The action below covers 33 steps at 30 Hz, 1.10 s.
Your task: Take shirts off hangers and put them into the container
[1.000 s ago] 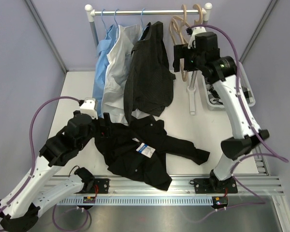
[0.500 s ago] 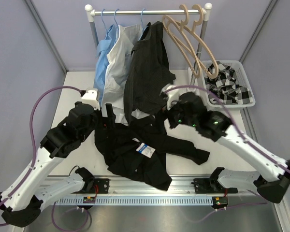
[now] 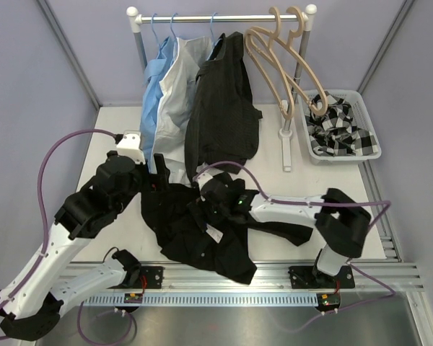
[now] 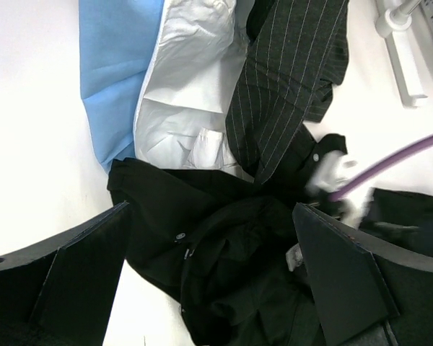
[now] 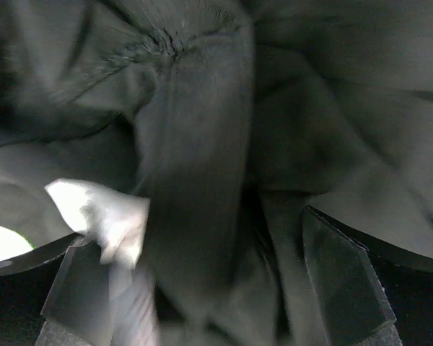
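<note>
Plain black shirt (image 3: 202,231): crumpled on the white table (image 3: 115,130) near its front edge, off any hanger. Right gripper (image 5: 195,231) low over its middle, fingers spread wide, dark cloth filling the gap, nothing clamped. Left gripper (image 4: 211,209) over its left part, likewise spread wide and empty. Checked shirt (image 3: 339,130) heaped in white basket (image 3: 346,158), far right. Two wooden hangers (image 3: 274,54) bare on rail (image 3: 224,17); dark pinstriped shirt (image 3: 224,108), white shirt (image 3: 175,86) and light blue shirt (image 3: 153,86) hanging beside them.
</note>
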Motion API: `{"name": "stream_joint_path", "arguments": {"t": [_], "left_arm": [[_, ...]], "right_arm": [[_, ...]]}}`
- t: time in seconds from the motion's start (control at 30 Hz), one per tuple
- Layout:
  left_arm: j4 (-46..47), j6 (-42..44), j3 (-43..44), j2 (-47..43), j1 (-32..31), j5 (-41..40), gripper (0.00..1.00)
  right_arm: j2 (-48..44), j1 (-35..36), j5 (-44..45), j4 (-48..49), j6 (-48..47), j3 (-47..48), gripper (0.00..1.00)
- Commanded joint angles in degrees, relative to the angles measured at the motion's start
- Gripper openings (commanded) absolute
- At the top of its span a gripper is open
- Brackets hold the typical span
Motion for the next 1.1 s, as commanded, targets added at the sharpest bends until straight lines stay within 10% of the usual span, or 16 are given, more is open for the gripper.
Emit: {"name": "stream_joint_path", "arguments": {"t": [0.0,0.33,0.43,0.5,0.83,1.07], "left_arm": [[0.94,-0.16,1.09,-1.78,0.05,-0.55,0.99],[0.33,-0.51,-0.41,-3.37,0.05,0.33,0.99],[0.42,-0.25,-0.32,-3.11,0.05,0.42,0.99],[0.42,-0.07,-0.06,-3.02,0.05,0.16,0.99],[0.5,0.63,1.88,-1.44,0.05,0.24,0.99],[0.59,1.51,2.85,-0.38,0.05,0.42,0.99]], "right_arm": [[6.1,2.11,3.58,6.03,3.5,2.98,1.0],[18.24,4.05,16.69,-9.15,12.47,5.1,0.95],[17.2,3.96,18.18,-11.89,15.53,3.17,0.19],[12.9,3.88,19.67,-12.51,17.91,-0.25,0.0],[-19.7,-5.16,32.58,-35.76,28.37,-5.64,0.0],[-35.98,-19.49,38.74,-44.76,18.99,5.96,0.0]]}}
